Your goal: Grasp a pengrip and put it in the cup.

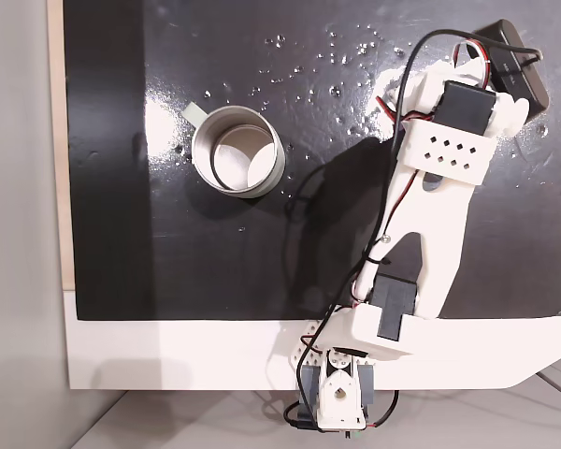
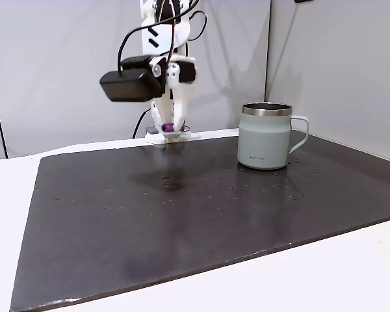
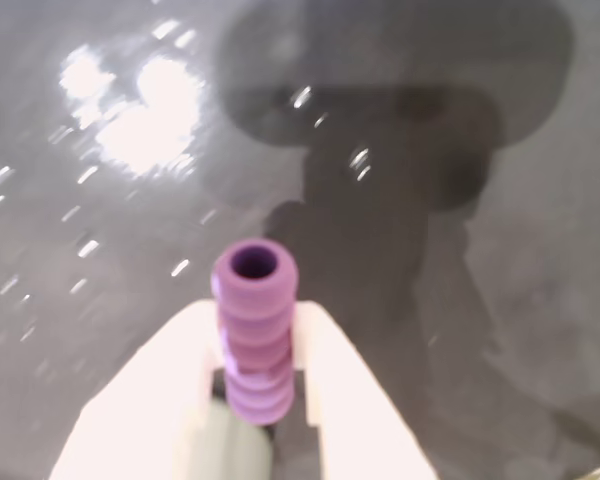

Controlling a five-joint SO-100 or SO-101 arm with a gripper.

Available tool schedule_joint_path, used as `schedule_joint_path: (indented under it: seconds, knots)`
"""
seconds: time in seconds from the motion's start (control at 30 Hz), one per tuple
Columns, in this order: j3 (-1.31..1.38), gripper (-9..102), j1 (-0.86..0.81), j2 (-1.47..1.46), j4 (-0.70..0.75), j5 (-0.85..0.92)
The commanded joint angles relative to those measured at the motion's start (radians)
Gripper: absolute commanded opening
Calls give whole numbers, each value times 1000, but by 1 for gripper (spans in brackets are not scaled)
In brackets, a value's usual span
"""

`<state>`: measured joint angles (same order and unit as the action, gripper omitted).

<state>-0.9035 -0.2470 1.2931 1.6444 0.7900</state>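
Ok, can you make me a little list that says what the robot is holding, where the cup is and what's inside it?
holding: purple pengrip, pinched between the end effector fingers
height: lifted above the black mat, seen in a fixed view
cup: pale green cup, upright on the mat, away from the arm
inside cup: nothing visible
handle: faces right in a fixed view

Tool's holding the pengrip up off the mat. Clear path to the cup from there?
Probably yes. The tool is shut on the pengrip and hangs above the black mat. The cup stands upright, mouth open, with bare mat between them. The lift looks lower than the rim, so it likely needs to rise first.
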Motion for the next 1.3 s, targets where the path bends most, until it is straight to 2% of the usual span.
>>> schedule_joint_path:
  seconds: [0.0,0.13,0.3,0.6,0.97,1.2,1.27]
  knots:
    - [206,0,66,80,118,-48]
    - [252,0,172,141,153,-117]
    - [187,0,328,241,155,-219]
    - [167,0,566,216,155,-422]
    - [51,0,699,210,155,-514]
    - [8,22,709,239,155,-518]
    - [3,22,707,245,155,-520]
